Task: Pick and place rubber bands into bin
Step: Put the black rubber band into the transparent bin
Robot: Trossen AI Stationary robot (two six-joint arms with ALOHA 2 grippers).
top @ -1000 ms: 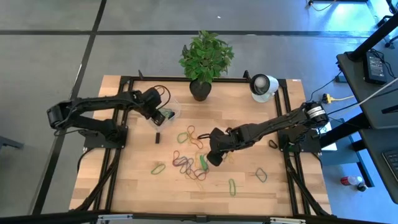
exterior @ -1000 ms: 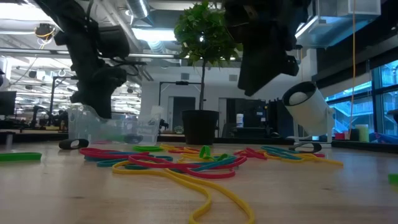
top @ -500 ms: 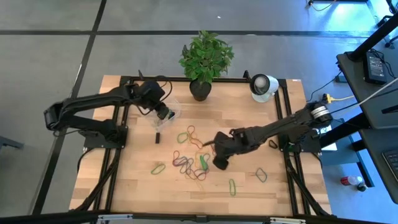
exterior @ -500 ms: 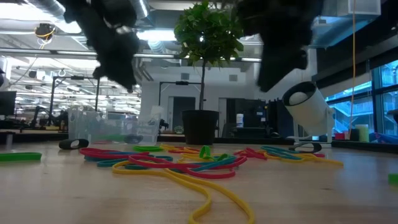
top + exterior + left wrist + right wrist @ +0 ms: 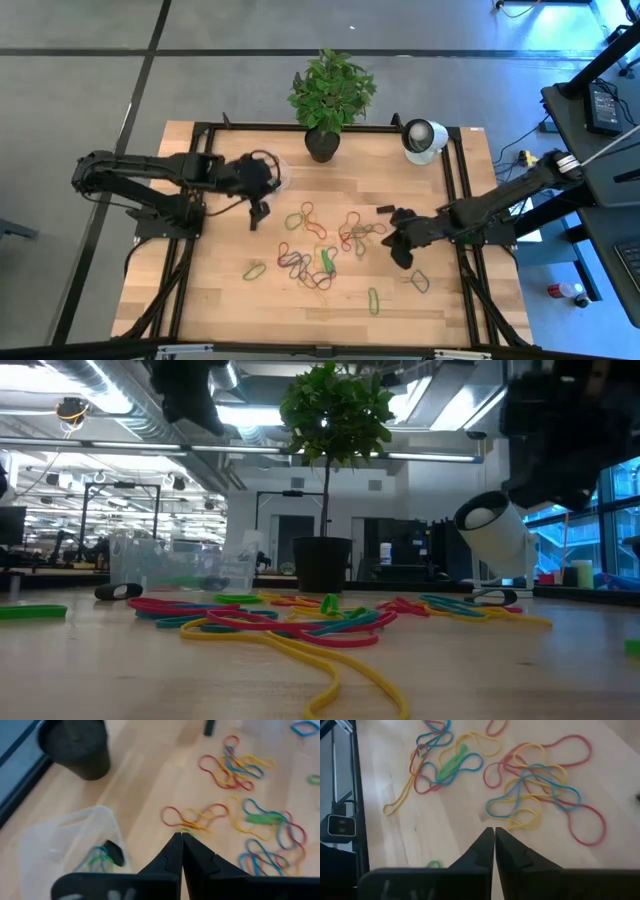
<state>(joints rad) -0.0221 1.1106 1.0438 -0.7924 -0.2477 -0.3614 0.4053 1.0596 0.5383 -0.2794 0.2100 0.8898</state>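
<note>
Rubber bands [image 5: 318, 240] in red, yellow, green and blue lie loose on the middle of the wooden table, some tangled in clumps [image 5: 535, 790]. The clear plastic bin [image 5: 277, 177] stands at the far left and holds a few bands [image 5: 95, 860]. My left gripper [image 5: 181, 836] hovers shut just beside the bin, nothing between its fingers. Right of the bands, above the table, my right gripper [image 5: 494, 831] is also shut and holds nothing; its fingers point toward a red, yellow and blue clump.
A black plant pot [image 5: 322, 143] stands at the far edge behind the bin, and a white round camera-like object [image 5: 424, 137] at the far right. A small black object [image 5: 254, 219] lies near the bin. Bare wood lies along the near edge.
My left gripper has risen from the bin and drawn back a little toward the near edge. My right gripper has moved away from the bands toward the table's right edge. The bands on the table lie as before.
</note>
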